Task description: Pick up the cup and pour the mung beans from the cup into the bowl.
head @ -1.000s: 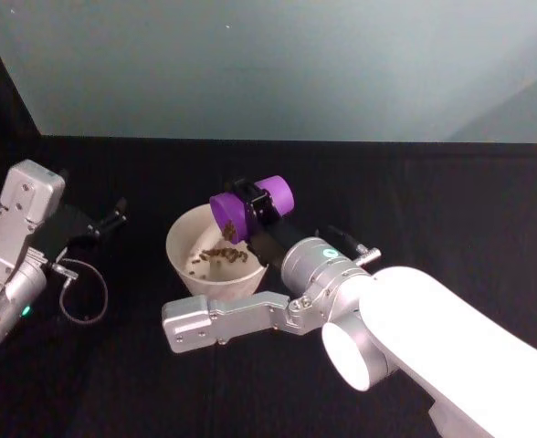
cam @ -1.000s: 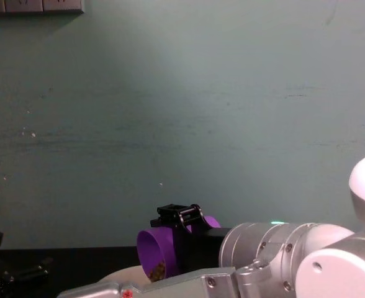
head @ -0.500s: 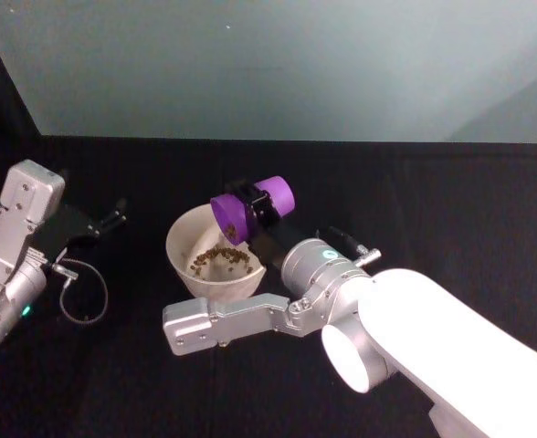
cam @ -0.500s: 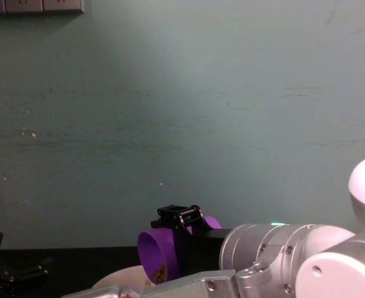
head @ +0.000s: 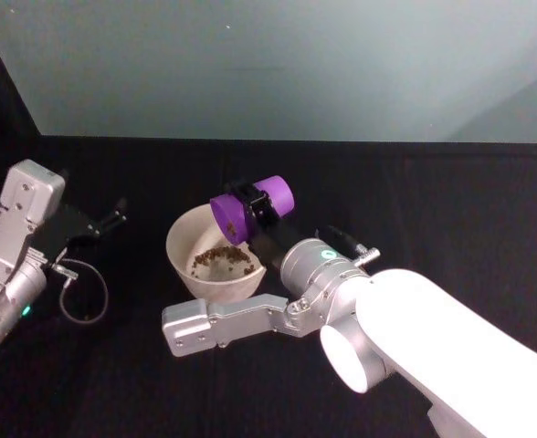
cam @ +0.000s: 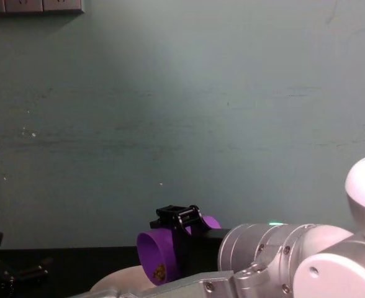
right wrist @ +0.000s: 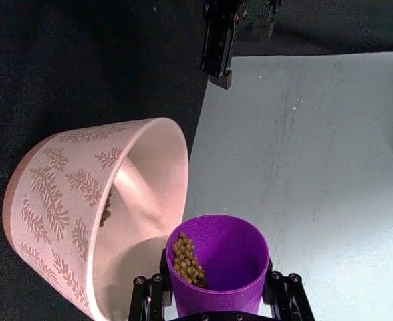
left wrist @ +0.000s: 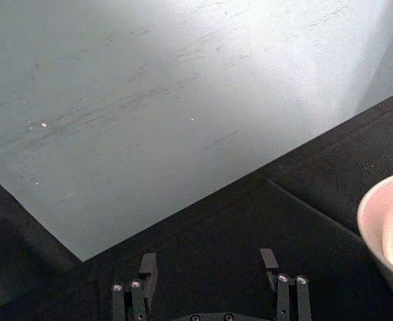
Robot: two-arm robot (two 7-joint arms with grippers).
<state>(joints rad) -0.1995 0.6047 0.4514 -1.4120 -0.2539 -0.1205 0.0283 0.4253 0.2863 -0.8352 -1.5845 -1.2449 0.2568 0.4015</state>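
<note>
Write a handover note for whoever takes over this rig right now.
Right gripper: shut on the small purple plastic cup, tipped on its side, mouth over the wide pale pink bowl.
Left gripper: open, parked left of the bowl.
Done: mung beans lie in the bowl.
Left: a clump sits at the cup's lip; tip further, probably, to empty it.

Right arm (head: pixel 433 338) is rocking a chunky glossy white shell, silver-grey joints and a tiny green light (head: pixel 331 253). Left arm (head: pixel 17 237) is wearing brushed silver with a thin grey cable (head: pixel 105 294), and the black left pincer (left wrist: pixel 208 262) is showing small screws (left wrist: pixel 279 278).
</note>
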